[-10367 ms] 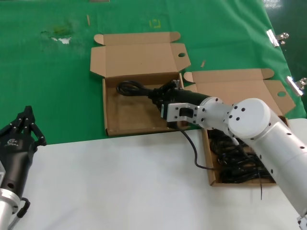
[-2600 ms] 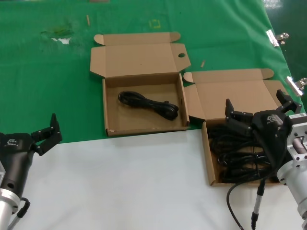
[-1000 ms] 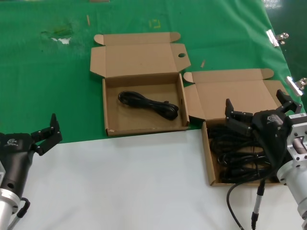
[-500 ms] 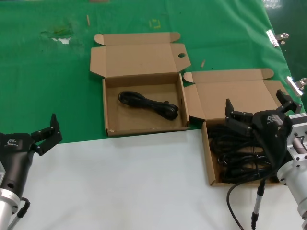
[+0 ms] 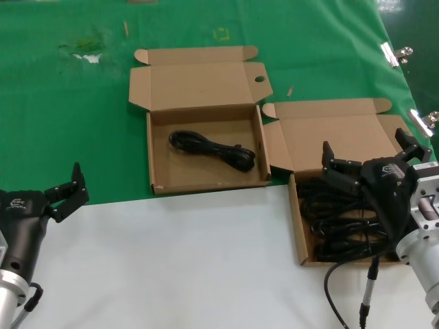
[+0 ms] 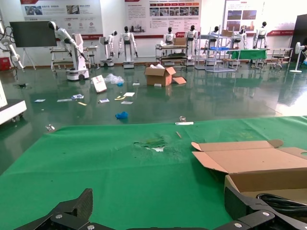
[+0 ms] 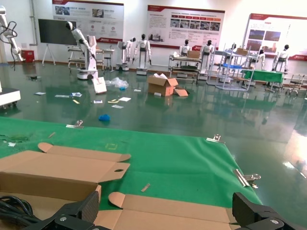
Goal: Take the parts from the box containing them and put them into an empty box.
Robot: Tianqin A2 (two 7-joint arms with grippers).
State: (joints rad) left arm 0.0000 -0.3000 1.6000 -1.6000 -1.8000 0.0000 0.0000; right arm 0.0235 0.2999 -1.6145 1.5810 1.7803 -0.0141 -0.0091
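The worktop (image 5: 206, 260) looks exactly as it did a moment back, half white near the robot and green cloth beyond, and nothing on it has shifted over the last couple of seconds. The real change lies further back: about ten seconds ago the right arm was stretched across into the empty box (image 5: 159, 173), the one further left, and now that arm is home again on its own side.

What it left behind is one cable (image 5: 212, 150), lying coiled on the floor of that box, free of any tool. So I judge one transfer done and the robot paused between cycles.

The box containing them (image 5: 300, 229) sits to the right with its front part on the white surface. It still carries a dark tangle of the parts (image 5: 339, 229), so plenty of work remains.

The right tool (image 5: 370, 159) hangs over the back of that full box, fingers spread wide and holding nothing. It must turn down and move back before it can drop onto the next bundle.

The left tool (image 5: 63, 192) waits at the near left edge, well apart from both boxes, also spread open and empty.
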